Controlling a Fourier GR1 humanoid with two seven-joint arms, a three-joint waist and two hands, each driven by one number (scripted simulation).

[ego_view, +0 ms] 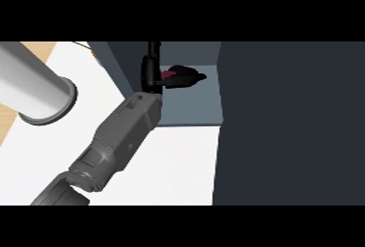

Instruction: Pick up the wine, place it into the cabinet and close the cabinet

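My left forearm runs from the lower left up to the open cabinet, which has a blue-grey shelf. The black left hand is inside the cabinet opening, above that shelf, with its fingers pointing straight ahead beside the wine bottle. Only the dark red neck and part of the dark body of the bottle show past the thumb; the hand hides the rest. Whether the bottle rests on the shelf cannot be told. The cabinet's dark door stands open and fills the right side of the view. The right hand does not show.
A thick pale grey cylinder with a flanged end lies across the upper left, over the white counter. A strip of wooden surface shows at the far left edge.
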